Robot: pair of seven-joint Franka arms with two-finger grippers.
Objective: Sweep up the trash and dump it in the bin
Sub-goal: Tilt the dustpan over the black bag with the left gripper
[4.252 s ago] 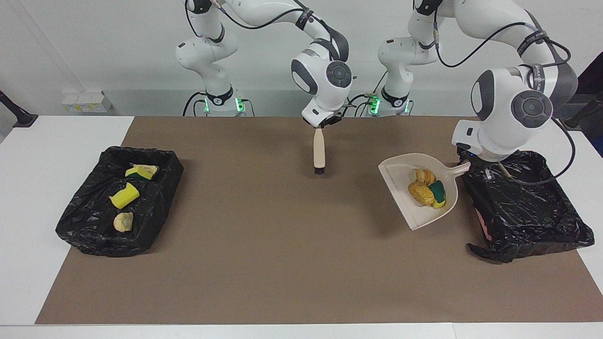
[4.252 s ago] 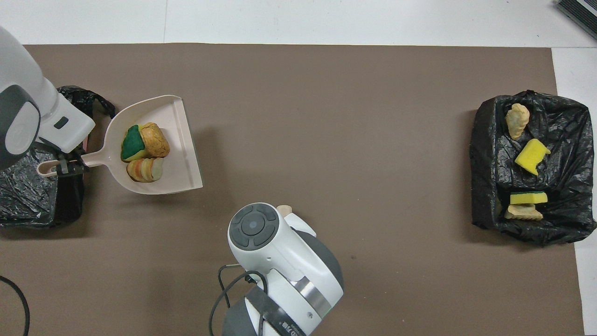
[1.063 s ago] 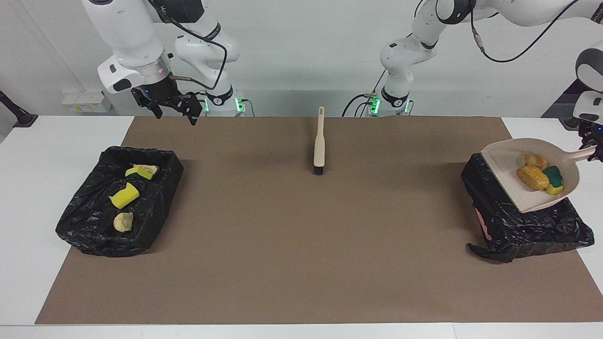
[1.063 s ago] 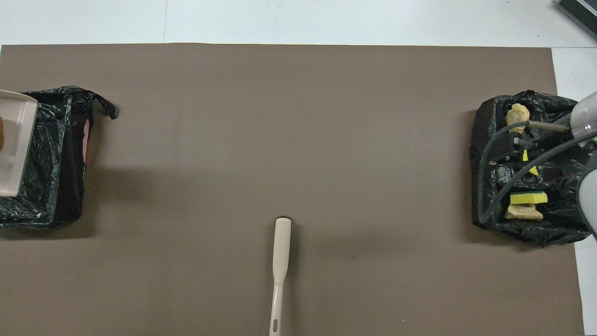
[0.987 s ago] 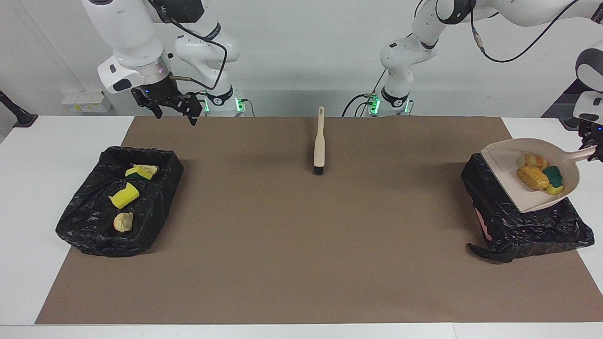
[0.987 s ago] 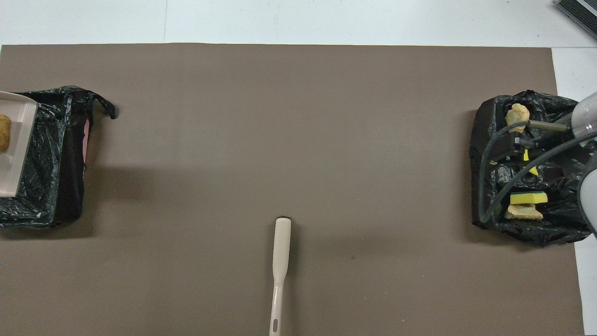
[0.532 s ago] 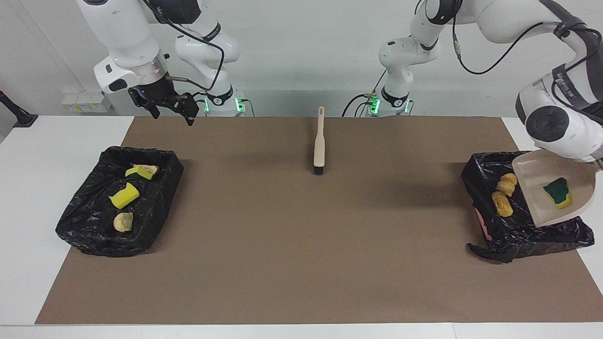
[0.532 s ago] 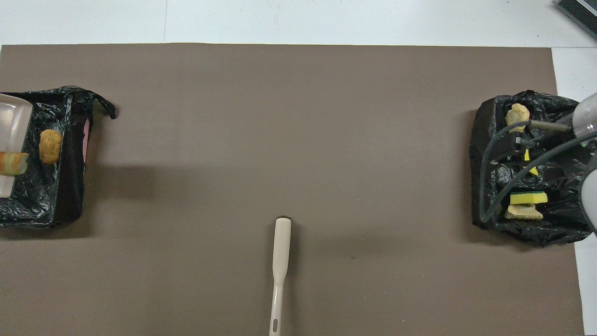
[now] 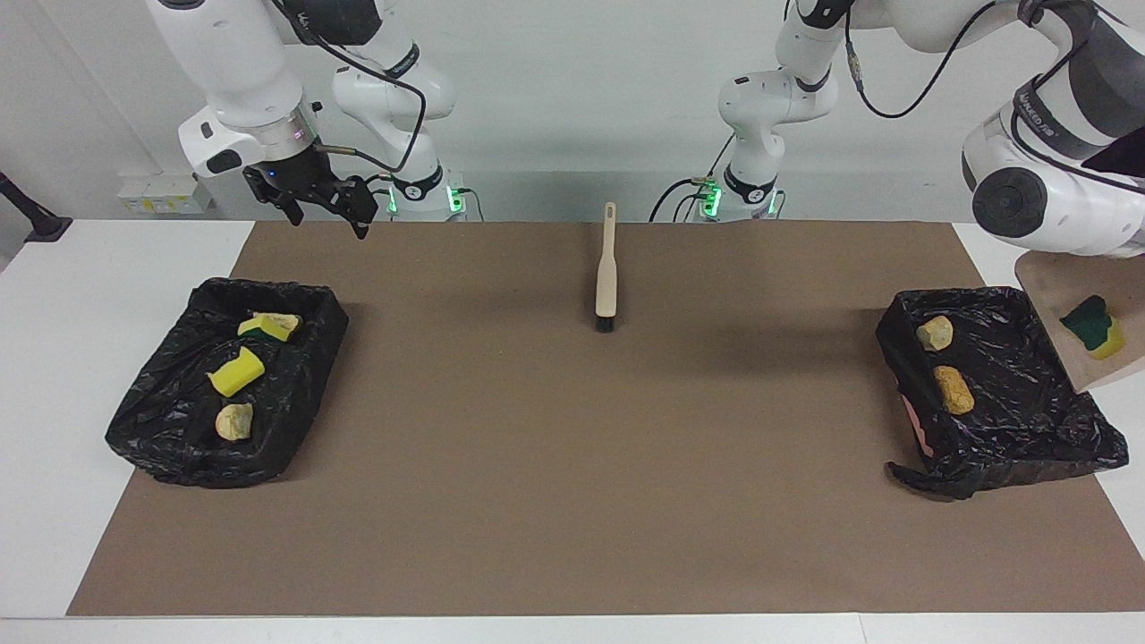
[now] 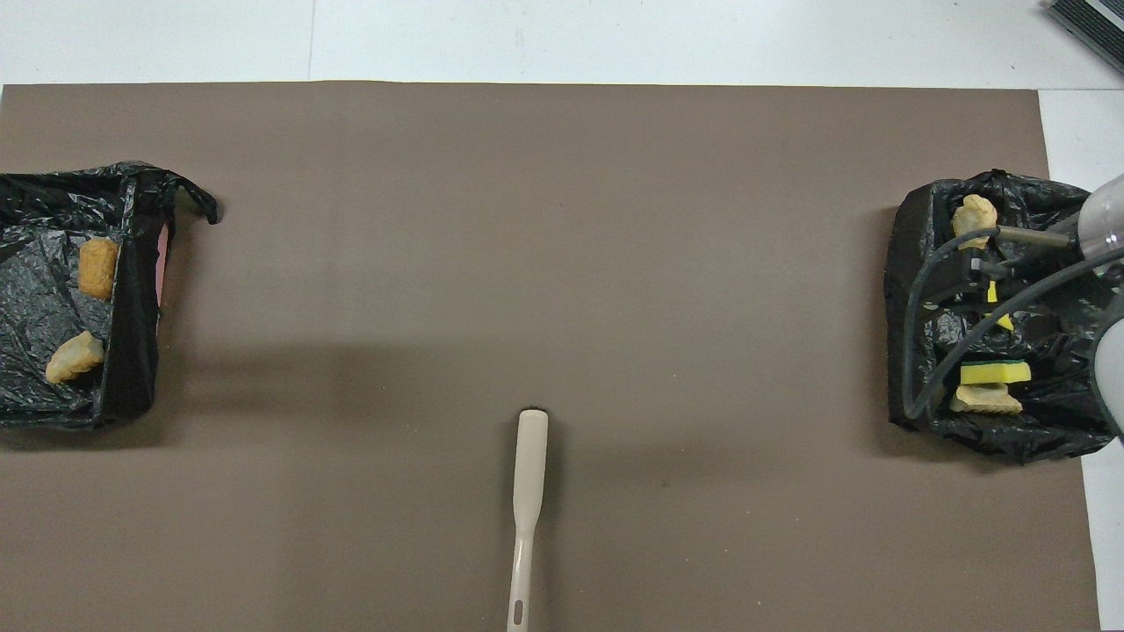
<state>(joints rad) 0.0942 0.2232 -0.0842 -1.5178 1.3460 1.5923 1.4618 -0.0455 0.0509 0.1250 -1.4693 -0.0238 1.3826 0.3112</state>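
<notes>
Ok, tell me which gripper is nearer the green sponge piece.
Left. The left gripper, out of frame, holds the dustpan carrying the sponge piece; the right gripper hangs open toward the right arm's end.

The dustpan (image 9: pixel 1087 295) runs off the facing view's edge, its handle and the left gripper out of sight. In the overhead view, the right arm's cables cover the yellow sponge chunk (image 10: pixel 990 292), and the bin (image 10: pixel 132 290) is cropped.
</notes>
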